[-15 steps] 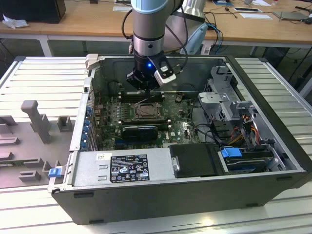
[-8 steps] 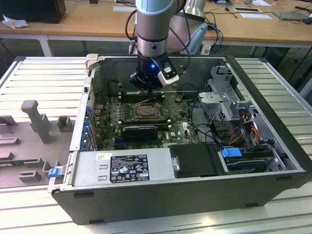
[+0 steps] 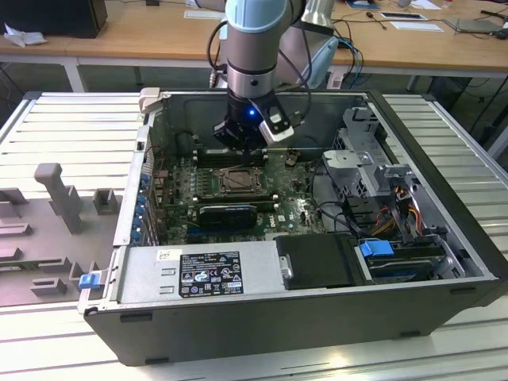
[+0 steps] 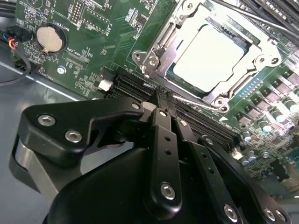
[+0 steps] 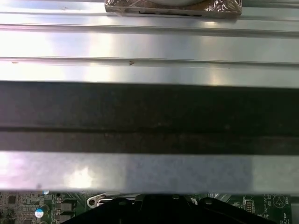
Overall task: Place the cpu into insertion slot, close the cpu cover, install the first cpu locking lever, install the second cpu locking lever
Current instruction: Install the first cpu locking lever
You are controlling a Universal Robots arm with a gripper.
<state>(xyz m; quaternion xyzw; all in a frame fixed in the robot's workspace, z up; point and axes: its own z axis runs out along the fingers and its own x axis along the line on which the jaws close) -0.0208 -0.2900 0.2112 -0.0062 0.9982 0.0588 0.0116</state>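
The cpu [image 4: 210, 56], a silvery-grey square chip, lies flat in the insertion slot [image 3: 238, 182] on the green board inside the open computer case. The cpu cover [image 4: 161, 46], a thin metal frame, lies around the chip's edges. Thin wire levers run along two sides of the socket, one at the side nearest me [image 4: 196, 101] and one at the far side [image 4: 247, 16]. My gripper [image 4: 161, 99] hovers just off the socket's near corner, over the black memory slots. Its black fingers [image 4: 161, 140] are shut together with nothing seen between them. In the exterior view the gripper [image 3: 242, 144] hangs just behind the socket.
Long black memory slots [image 4: 135, 86] and a coin battery [image 4: 49, 38] sit by the socket. A power supply [image 3: 210, 274] lies at the case front, with drive bays and cables [image 3: 381, 171] on the exterior view's right. The case wall [image 5: 149, 116] stands close behind the wrist.
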